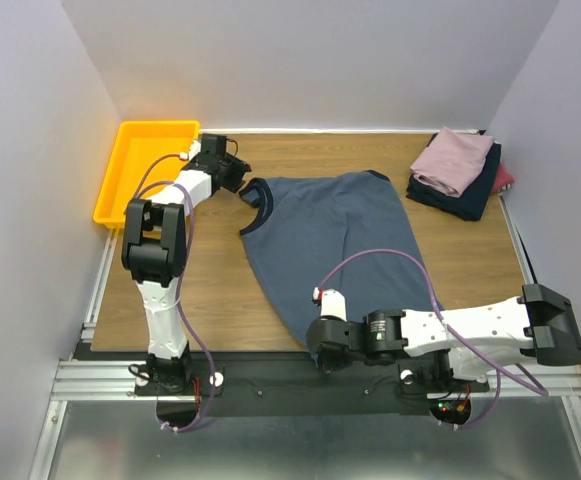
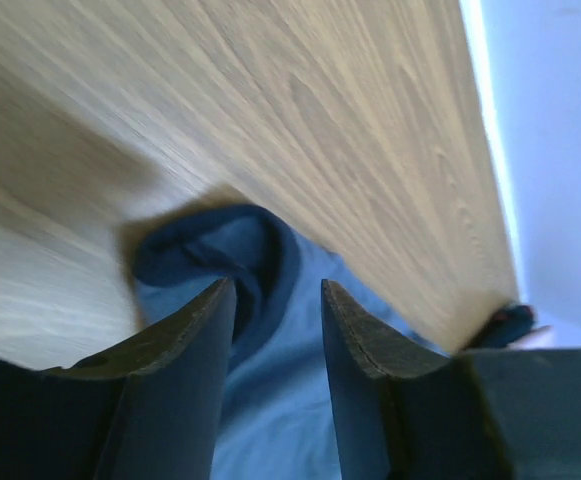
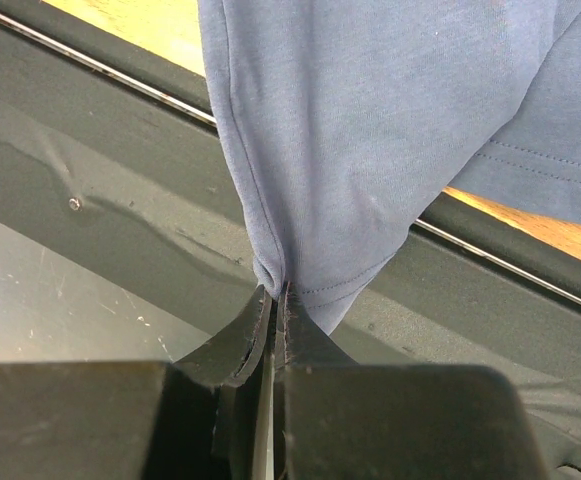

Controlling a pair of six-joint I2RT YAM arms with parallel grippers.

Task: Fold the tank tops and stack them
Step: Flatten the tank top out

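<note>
**A:** Overhead view: where does the garment lie?

**B:** The slate-blue tank top [image 1: 335, 245] lies spread at the centre of the table [image 1: 220, 290], neck toward 11 o'clock, hem toward 6 o'clock and reaching the near edge. The left gripper [image 1: 236, 176] sits at its neck; the right gripper [image 1: 320, 348] sits at its hem. At 2 o'clock is a folded pile, the mauve-pink top [image 1: 453, 158] over the navy top [image 1: 460, 197], with the maroon top [image 1: 506, 178] showing behind; the yellow tray [image 1: 155, 126] stands at 10 o'clock.

**A:** Left wrist view: is that pincer holding anything?

**B:** No, it is released; its jaws stand apart above the dark-trimmed neckline, which is bunched into a roll at 12 o'clock from the tips. Blue cloth lies below them, unpinched.

**A:** And the right wrist view?

**B:** Clenched on the hem of the blue top; the jaws meet with the stitched edge between them. The cloth rises toward 12 o'clock in one long crease and hangs over the dark frame [image 3: 90, 190] below the table's edge.

**A:** How should the cloth handle?

**B:** By its look it is light, limp and without stiffness; it should drape, stretch and gather wherever it is pulled from one point. I would hold it by the seamed edges, hem corners and trimmed straps, where the stitching gives a bite; two corners held apart should keep a fold line straight.
</note>
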